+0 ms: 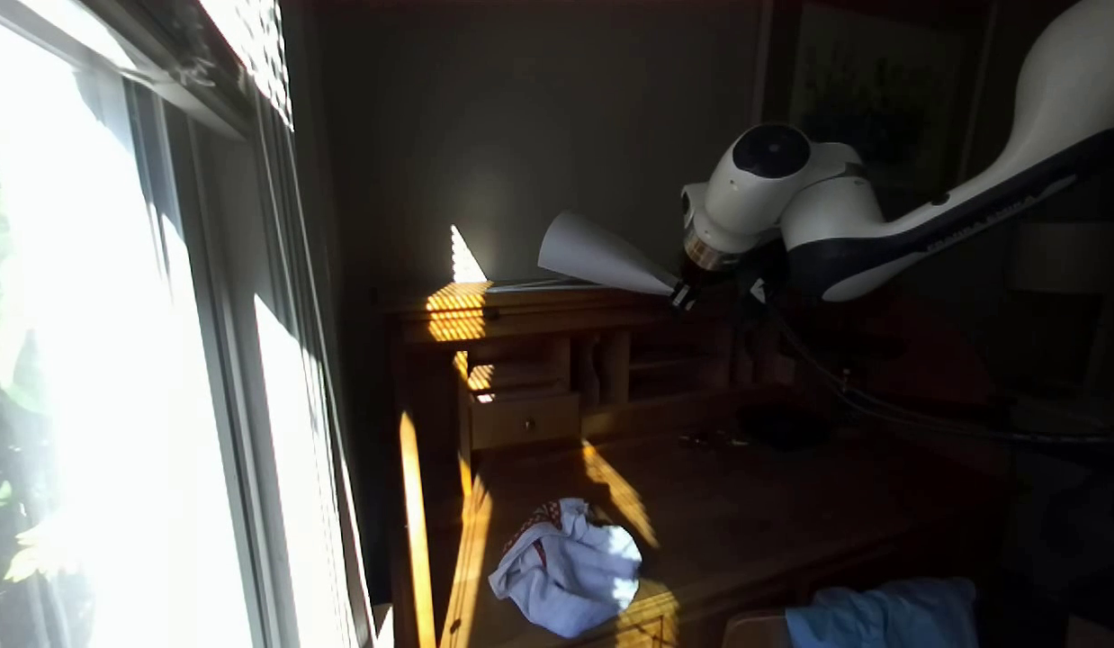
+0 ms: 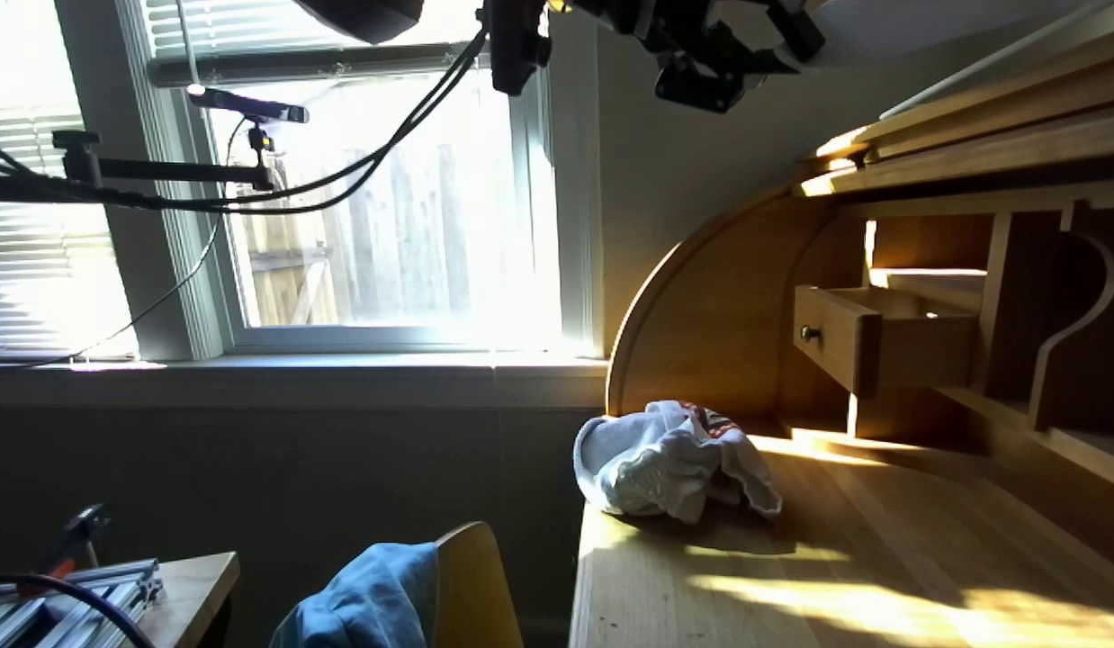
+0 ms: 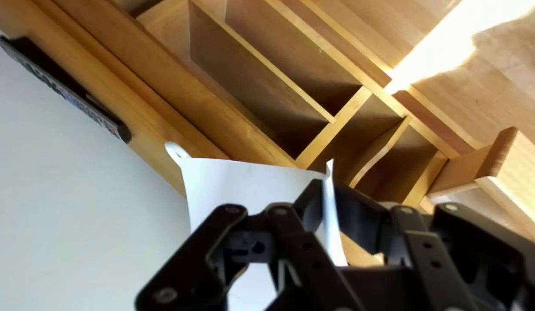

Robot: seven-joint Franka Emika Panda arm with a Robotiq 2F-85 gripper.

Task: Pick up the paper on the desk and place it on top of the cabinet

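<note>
Dim wall (image 1: 539, 126) fills an exterior view's upper middle; right of centre, closed jaws pinch one edge of curled paper (image 1: 602, 255).

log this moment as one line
gripper: closed on paper | paper: curled | release on cabinet: not yet | drawer: pulled out | cloth: on desk

The arm (image 1: 1074, 81) reaches in from the front-edge side of the desk (image 2: 647, 594), the forearm (image 1: 935, 234) sloping down to the wrist (image 1: 755, 193). The wrist is bent and carried higher than the desk's upper front edge, its flange (image 1: 705, 255) facing downward. The gripper (image 3: 330, 211) hangs near that edge, tilted down and toward the back edge. Its fingers (image 3: 356, 220) are clamped, tips nearly meeting. In the wrist view, black linkages (image 3: 431, 250) rise from the lower border.
</note>
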